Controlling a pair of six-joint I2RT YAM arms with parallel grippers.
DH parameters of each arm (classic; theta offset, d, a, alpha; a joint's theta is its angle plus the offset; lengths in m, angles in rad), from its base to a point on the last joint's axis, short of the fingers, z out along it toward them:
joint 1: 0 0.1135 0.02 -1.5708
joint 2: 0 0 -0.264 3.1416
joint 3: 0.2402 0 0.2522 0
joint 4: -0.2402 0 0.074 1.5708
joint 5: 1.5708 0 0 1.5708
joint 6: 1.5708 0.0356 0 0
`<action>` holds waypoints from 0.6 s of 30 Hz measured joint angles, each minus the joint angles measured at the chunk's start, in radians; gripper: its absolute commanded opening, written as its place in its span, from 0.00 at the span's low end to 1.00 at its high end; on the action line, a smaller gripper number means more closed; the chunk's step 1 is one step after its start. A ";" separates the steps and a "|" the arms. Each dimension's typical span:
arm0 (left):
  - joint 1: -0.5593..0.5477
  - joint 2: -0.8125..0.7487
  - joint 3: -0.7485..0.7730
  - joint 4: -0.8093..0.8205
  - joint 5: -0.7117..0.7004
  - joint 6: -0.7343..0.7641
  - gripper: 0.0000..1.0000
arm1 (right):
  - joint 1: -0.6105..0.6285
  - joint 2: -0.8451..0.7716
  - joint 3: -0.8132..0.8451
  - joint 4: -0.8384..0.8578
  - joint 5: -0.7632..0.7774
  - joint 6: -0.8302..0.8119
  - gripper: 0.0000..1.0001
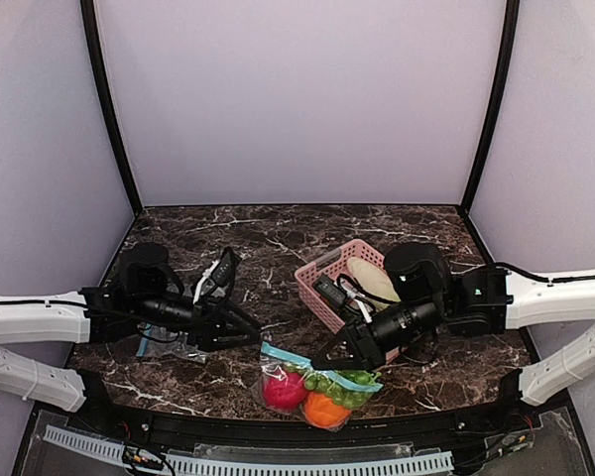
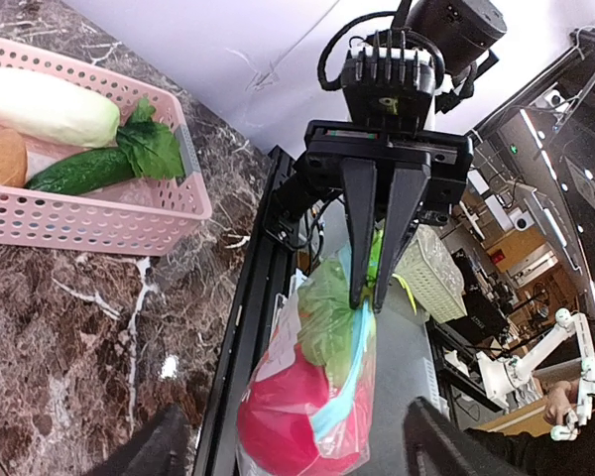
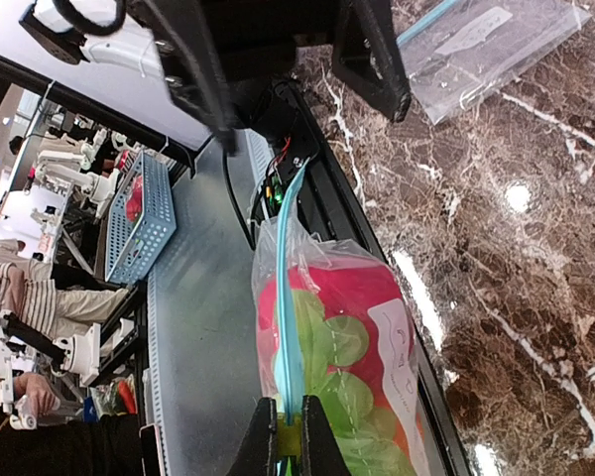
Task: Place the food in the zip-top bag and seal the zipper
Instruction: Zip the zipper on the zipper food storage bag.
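The zip-top bag [image 1: 312, 389] hangs at the table's near edge with the food inside: a red fruit [image 1: 284, 390], an orange fruit [image 1: 325, 409] and green grapes [image 1: 342, 387]. My right gripper [image 1: 329, 361] is shut on the light blue zipper [image 1: 283, 353] near its middle. In the right wrist view the fingers [image 3: 265, 446] pinch the zipper [image 3: 283, 297] above the bag [image 3: 357, 347]. My left gripper [image 1: 250, 332] is open just left of the bag. In the left wrist view its fingers [image 2: 164, 446] stand wide apart before the bag [image 2: 297, 397], touching nothing.
A pink basket [image 1: 322, 270] with a white radish [image 2: 45, 104], a cucumber [image 2: 79, 169] and other toy vegetables stands behind the right gripper. A second clear bag [image 3: 486, 45] lies flat under the left arm [image 1: 169, 344]. The black table rail [image 1: 278, 426] runs along the front.
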 measured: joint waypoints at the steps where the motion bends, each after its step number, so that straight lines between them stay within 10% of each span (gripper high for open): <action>1: -0.005 0.003 0.018 -0.030 0.004 0.008 0.90 | 0.001 0.003 0.003 -0.018 -0.009 -0.003 0.00; 18: -0.262 0.246 0.173 -0.100 -0.050 0.112 0.97 | 0.002 0.015 0.043 -0.031 -0.037 -0.022 0.00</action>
